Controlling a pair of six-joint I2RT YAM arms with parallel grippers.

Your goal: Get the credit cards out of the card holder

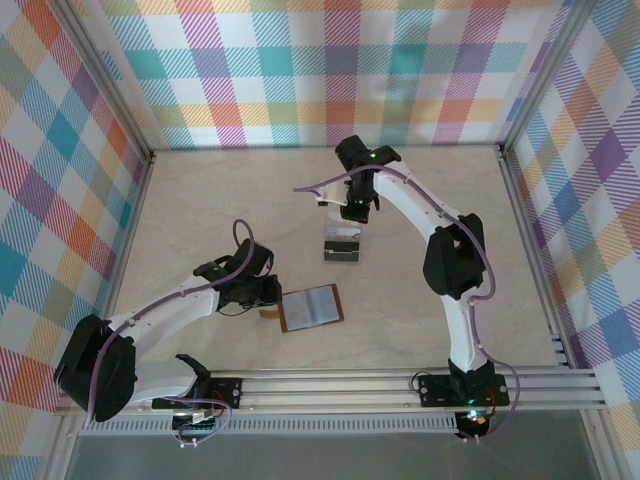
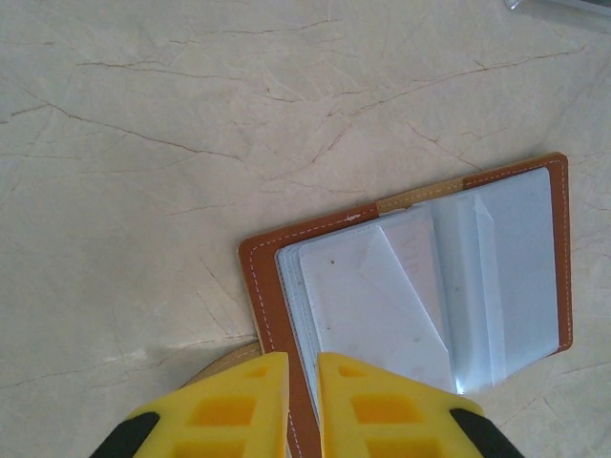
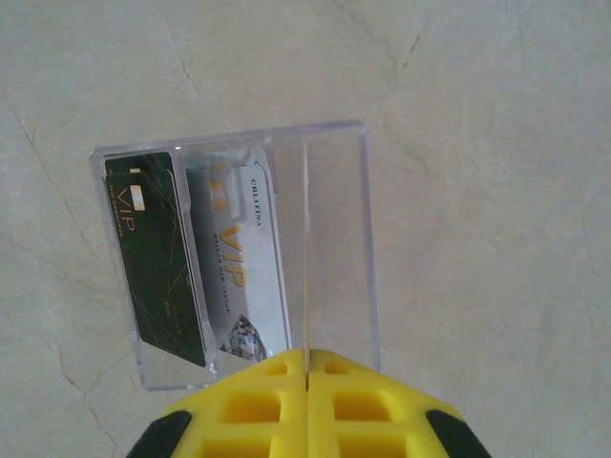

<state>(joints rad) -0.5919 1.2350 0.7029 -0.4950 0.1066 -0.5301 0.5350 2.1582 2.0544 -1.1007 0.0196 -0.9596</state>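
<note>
The reddish-brown card holder [image 1: 311, 307] lies open on the table, its grey clear pockets [image 2: 420, 286] facing up, with a pale pinkish card showing inside. My left gripper [image 1: 268, 292] is at its left edge. Its yellow fingers are nearly closed, with the stitched leather rim [image 2: 304, 382] below them. My right gripper [image 1: 355, 212] hangs over a clear plastic box [image 1: 341, 245]. It is shut on a thin credit card seen edge-on [image 3: 306, 248]. A dark green card [image 3: 158, 258] and a whitish card [image 3: 239, 267] lie in that box.
The holder's tan strap tab [image 2: 224, 363] pokes out beside the left fingers. The clear box rim [image 3: 334, 129] stands on the pale marbled table [image 1: 200, 200]. Checked walls enclose three sides, and a metal rail [image 1: 340, 385] runs along the near edge.
</note>
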